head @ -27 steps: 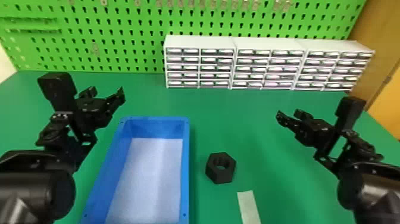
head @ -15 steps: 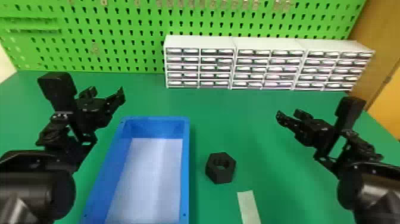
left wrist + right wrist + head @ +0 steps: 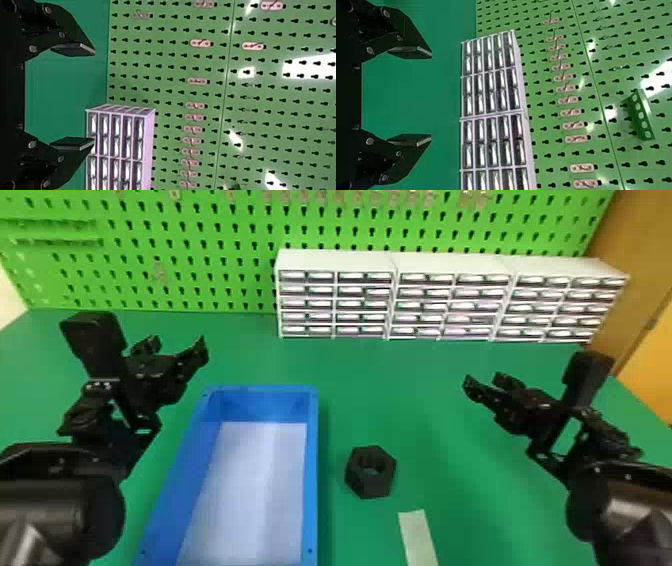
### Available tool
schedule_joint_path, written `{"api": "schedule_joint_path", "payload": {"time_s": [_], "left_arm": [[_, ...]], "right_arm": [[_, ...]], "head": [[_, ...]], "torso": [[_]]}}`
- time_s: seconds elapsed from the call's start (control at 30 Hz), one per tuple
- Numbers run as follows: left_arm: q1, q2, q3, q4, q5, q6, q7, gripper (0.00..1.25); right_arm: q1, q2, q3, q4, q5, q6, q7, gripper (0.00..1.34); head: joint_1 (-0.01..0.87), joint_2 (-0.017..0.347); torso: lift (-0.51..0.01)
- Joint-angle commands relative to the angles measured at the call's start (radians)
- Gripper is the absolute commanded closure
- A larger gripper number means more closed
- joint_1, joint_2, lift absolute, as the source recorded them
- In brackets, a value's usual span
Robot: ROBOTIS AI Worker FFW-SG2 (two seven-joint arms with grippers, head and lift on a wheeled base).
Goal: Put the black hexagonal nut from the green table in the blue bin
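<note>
1. Here's your black hexagonal nut point(image 3: 370, 487), lying flat on the green table point(image 3: 410, 410), its round hole facing up. You've got it just beside the blue bin point(image 3: 311, 475), on the bin's right side and apart from its wall.

2. Over on your left, the left gripper point(image 3: 179, 341) hangs above the table, beyond the bin's left side. Swing to its wrist view and you see the left gripper point(image 3: 94, 96) spread wide, two black fingers well apart, nothing between them. It has hold of nothing.

3. Across to your right, the right gripper point(image 3: 484, 379) is up over the table too, on the far side of the nut from the bin and well apart from it. In the wrist view, you have the right gripper point(image 3: 431, 96) wide as well, its grasp bare.

4. Look into the bin and you're seeing a pale floor inside blue walls, with the near end running off the bottom edge.

5. Nearer you than the nut and a little to its right, there's a pale strip point(image 3: 417, 540) on the table. At the back, you've got white drawer units point(image 3: 335, 260) standing in a row before the green pegboard point(image 3: 200, 255).
</note>
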Motion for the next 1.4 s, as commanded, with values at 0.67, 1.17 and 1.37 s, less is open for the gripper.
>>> {"api": "schedule_joint_path", "payload": {"time_s": [0.67,1.17,1.37], "left_arm": [[0.066,-0.002,0.061,0.029,0.044,-0.055,0.001,0.45],[0.075,-0.002,0.061,0.051,0.047,-0.074,0.001,0.45],[0.074,-0.002,0.052,0.051,0.047,-0.074,0.001,0.45]], "right_arm": [[-0.085,-0.089,0.104,-0.034,-0.028,0.284,0.002,0.51],[-0.176,-0.082,0.209,-0.04,0.004,0.46,0.002,0.51],[-0.191,-0.075,0.267,-0.026,-0.002,0.509,0.002,0.51]], "head": [[0.691,0.009],[0.691,0.009],[0.691,0.009]], "torso": [[-0.097],[-0.097],[-0.097]]}}
